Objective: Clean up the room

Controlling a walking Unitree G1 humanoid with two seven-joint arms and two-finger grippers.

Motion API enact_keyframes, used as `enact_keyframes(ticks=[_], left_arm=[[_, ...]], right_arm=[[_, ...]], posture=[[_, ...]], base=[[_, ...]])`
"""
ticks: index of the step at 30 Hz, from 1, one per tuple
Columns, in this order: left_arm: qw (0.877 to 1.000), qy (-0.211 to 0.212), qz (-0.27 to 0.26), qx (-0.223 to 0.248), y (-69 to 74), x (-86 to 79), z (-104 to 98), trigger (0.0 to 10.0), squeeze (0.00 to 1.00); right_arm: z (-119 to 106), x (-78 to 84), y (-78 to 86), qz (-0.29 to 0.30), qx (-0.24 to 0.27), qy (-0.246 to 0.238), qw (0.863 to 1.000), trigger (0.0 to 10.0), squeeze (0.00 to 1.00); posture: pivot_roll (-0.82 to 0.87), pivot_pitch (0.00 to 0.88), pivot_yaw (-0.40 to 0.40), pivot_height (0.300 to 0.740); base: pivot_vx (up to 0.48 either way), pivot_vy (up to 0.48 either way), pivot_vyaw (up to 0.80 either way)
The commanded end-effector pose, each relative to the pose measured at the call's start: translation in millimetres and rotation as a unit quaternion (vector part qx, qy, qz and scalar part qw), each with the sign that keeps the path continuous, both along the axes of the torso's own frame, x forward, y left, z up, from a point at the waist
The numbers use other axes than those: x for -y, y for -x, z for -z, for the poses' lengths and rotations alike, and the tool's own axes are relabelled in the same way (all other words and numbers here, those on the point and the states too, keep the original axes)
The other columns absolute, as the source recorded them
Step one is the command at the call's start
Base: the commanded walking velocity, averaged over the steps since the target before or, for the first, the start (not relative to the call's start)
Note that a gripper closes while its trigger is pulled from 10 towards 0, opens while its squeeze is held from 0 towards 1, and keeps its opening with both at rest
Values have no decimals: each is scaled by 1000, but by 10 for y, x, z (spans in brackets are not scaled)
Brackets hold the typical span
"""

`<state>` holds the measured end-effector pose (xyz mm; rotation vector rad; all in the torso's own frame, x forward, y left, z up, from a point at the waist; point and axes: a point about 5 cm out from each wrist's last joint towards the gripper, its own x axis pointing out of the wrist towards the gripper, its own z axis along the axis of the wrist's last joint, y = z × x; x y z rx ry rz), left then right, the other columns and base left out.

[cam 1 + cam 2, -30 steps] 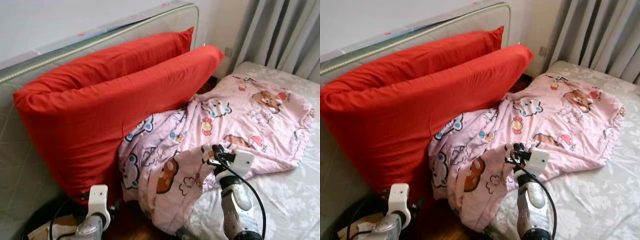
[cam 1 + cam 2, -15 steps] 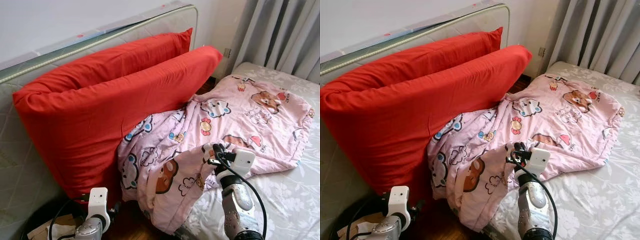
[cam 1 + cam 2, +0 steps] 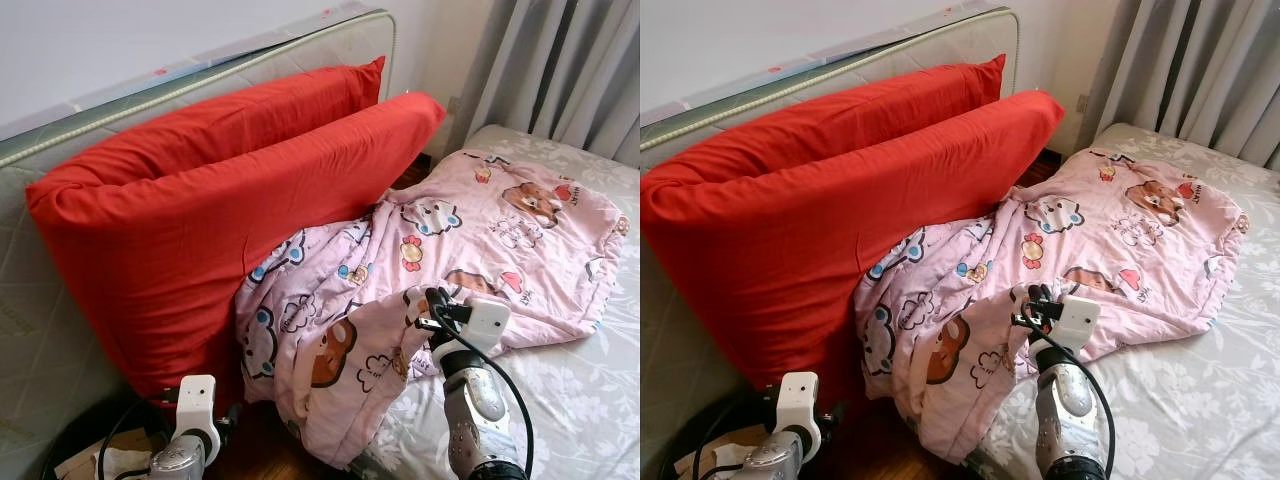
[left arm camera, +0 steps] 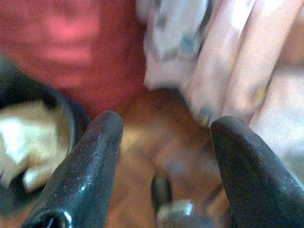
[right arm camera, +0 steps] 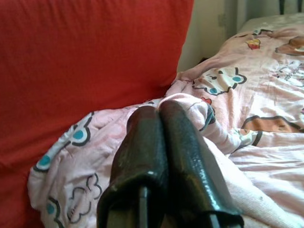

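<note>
Bed (image 3: pixel 560 400); pink blanket (image 3: pixel 450 250); red cushion (image 3: pixel 220 200)

- We can read no text, label, brand, number or sign except on the pink blanket.
- The pink blanket (image 3: pixel 470 250) at centre right carries cartoon pictures and a few small words.

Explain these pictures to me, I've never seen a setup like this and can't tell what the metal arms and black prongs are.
This is a walking humanoid robot with two silver arms. Two pictures come from cameras on its head, looking down; the other two come from a camera on each wrist, looking along that arm's two black fingers. Before it, a pink cartoon-print quilt lies crumpled on a grey floral bed sheet, against one big folded red cushion leaning on a grey padded headboard. The right tool has its fingers pressed together at a fold of the quilt; whether it grips cloth isn't clear. The left tool hangs low, open, over the brown floor.
</note>
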<state>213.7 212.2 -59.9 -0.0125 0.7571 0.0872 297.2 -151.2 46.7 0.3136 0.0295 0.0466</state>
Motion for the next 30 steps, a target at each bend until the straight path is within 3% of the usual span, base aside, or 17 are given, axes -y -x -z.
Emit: enact_keyframes(ticks=[1, 30], left_arm=[[997, -7, -16, -73, 359, -98, 192, 10000, 0], [997, -5, -15, -74, 360, -81, 197, 10000, 0]], right_arm=[[-9, -24, -9, -3, 4, 7, 1000, 10000, 0], [18, -28, -7, -6, 1, 9, 1000, 10000, 0]], posture=[[-14, 6, -17, 740], [-11, 20, -26, 740]], base=[[0, 0, 0], [0, 0, 0]])
